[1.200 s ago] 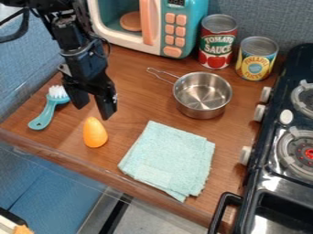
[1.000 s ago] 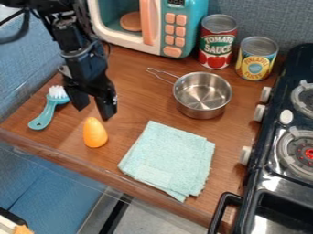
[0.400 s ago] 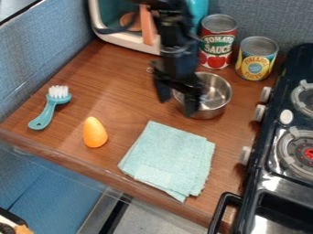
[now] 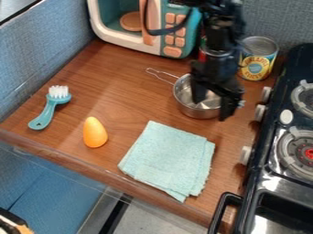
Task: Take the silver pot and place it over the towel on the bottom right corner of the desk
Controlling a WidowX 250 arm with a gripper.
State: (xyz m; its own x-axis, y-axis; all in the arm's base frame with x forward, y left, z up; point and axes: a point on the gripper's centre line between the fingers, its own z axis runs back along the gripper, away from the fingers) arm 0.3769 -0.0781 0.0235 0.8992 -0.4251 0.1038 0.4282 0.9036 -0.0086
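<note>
The round, shiny metal saucepan (image 4: 186, 99) is sitting upright behind the towel (image 4: 168, 157), its wire handle (image 4: 148, 70) pointing upper left, its long axis running toward lower right. Above it, the gripper (image 4: 211, 110) is hanging, fingers spread.

my round, shiny silver metal pot (image 4: 193, 108), with its thin looped wire handle, stands upright on the wooden desk (image 4: 124, 87), its open top facing up. its handle points off toward the upper left of the view. i see it lying beyond my folded, pale aqua cloth towel (image 4: 169, 157), near it but apart. that towel lies flat at a slant near the desk's front edge, its layers slightly out of line along the right side and the bottom corner.
</note>
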